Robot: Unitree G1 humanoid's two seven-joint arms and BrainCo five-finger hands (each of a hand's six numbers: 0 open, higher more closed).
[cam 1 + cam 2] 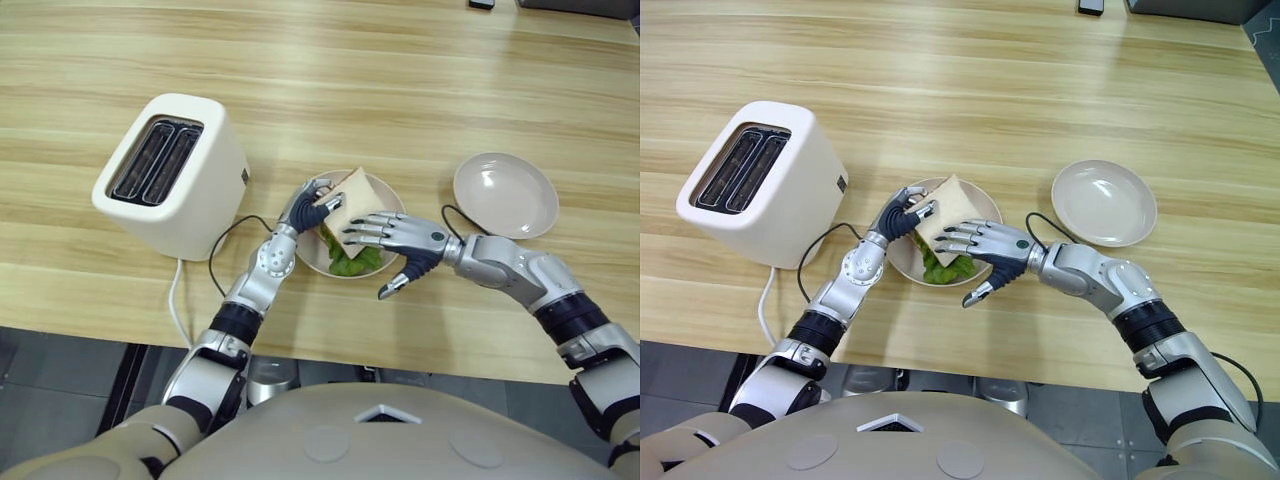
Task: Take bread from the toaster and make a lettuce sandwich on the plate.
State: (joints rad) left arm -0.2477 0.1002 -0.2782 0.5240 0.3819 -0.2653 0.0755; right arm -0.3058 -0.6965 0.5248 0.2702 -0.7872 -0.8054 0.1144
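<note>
Mid-frame bread (360,192): light, soft, crumbly; L hand (303,208) pinches its left edge, R hand (398,236) spread flat over lettuce (352,263); grip edges gently

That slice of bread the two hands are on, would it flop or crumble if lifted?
Probably fairly stiff: the bread slice sits flat and tilted while the left hand grips one edge. It looks thin and light, so a hard squeeze might dent it. Lying on leafy lettuce, not the bare plate, it may slide if pushed.
</note>
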